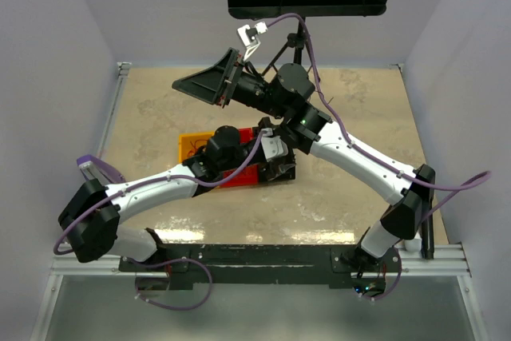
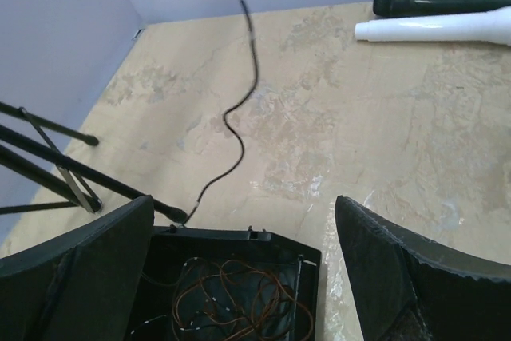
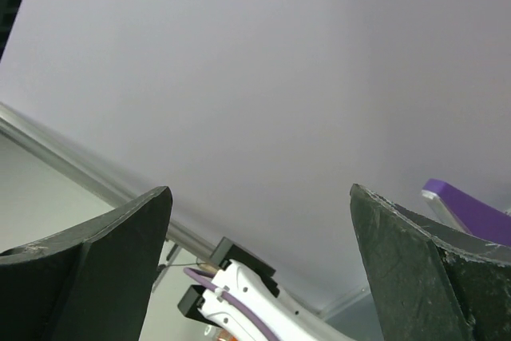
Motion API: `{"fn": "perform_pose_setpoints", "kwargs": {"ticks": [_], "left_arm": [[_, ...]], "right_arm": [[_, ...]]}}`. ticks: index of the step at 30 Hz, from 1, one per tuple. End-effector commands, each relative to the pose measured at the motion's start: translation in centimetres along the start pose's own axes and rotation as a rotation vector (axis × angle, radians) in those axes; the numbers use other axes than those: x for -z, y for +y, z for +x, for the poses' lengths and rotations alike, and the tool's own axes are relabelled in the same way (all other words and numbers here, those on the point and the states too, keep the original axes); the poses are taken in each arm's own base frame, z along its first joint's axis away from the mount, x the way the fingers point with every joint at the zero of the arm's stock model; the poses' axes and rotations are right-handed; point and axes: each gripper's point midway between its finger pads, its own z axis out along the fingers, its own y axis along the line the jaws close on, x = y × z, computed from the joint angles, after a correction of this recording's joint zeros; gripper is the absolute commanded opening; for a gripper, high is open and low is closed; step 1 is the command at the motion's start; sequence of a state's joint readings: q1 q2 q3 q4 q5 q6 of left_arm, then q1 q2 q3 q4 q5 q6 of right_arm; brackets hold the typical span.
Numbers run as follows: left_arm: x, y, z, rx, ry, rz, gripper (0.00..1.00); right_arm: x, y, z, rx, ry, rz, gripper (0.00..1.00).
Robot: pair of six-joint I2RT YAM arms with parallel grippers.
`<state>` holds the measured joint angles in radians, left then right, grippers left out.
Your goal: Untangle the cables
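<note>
My left gripper [image 2: 243,209] hangs released, jaws spread wide, just over a black tray [image 2: 231,239]. The cables [image 2: 231,301] lie in that tray: hair-thin, curly, brownish wires in a loose tangle, with a few pale specks along them. The tray looks like rigid matte plastic with a squared rim. From above, a red bin [image 1: 239,178] and an orange bin [image 1: 190,146] sit just beside it, partly hidden by my left arm [image 1: 160,185]; I cannot make out their contents. The table [image 2: 359,117] is mottled beige, stone-like and slightly glossy. My right gripper [image 3: 259,197] is raised, gaping at the lilac wall [image 3: 279,77] and grasping nothing.
</note>
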<state>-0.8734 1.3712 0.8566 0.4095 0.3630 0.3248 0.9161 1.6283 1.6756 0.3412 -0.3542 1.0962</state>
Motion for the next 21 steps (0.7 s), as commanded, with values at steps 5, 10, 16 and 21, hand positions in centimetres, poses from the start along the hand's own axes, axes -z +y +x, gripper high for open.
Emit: {"fn": "perform_pose_setpoints", "kwargs": {"ticks": [5, 10, 16, 21], "left_arm": [[-2.2, 4.1, -6.5, 0.124, -0.169, -0.159, 1.0], [-3.2, 2.5, -7.7, 0.114, -0.217, -0.069, 1.0], [-3.6, -0.9, -7.7, 0.083, -0.228, 0.058, 0.98], [-4.8, 0.6, -7.4, 0.061, -0.211, 0.0, 0.78]], "right_arm": [[1.3, 4.2, -0.3, -0.072, -0.026, -0.157, 0.98], [1.0, 4.1, 0.3, -0.087, -0.02, -0.163, 0.97], [0.7, 4.4, 0.3, -0.085, -0.013, -0.179, 0.96], [0.9, 4.8, 0.2, -0.092, -0.015, -0.199, 0.95]]}}
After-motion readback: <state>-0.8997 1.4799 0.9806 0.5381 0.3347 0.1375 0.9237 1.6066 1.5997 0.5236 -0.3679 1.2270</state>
